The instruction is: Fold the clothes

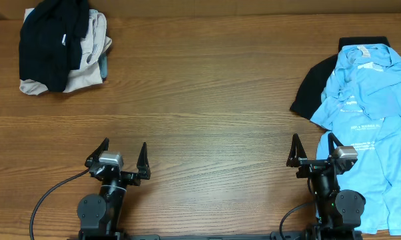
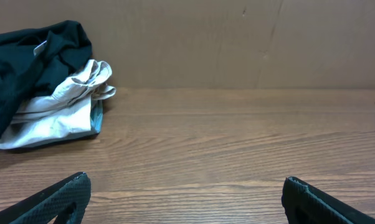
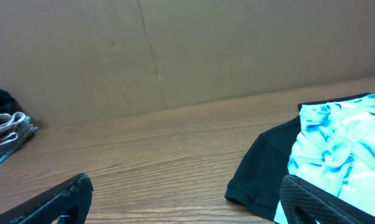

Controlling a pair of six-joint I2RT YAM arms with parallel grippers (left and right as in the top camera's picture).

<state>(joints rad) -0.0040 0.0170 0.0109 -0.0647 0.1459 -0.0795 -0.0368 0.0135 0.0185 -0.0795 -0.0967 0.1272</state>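
Wood-grain surface (image 1: 214, 100), brown, cardboard wall behind. Far-left corner: black garment (image 1: 50, 43) heaped over beige garment (image 1: 87, 67). Right side: crumpled light blue T-shirt (image 1: 367, 87) with white lettering, lying partly over second black garment (image 1: 314, 90) that pokes out leftward. Piles well apart.

Table (image 1: 207, 87): heap of garments (image 1: 60, 47), far ahead of your left fingers (image 1: 100, 152), off to their left. T-shirt (image 1: 364, 87), ahead of your right fingers (image 1: 294, 153) and to their right, lying over another garment (image 1: 314, 90) that shows on its left.
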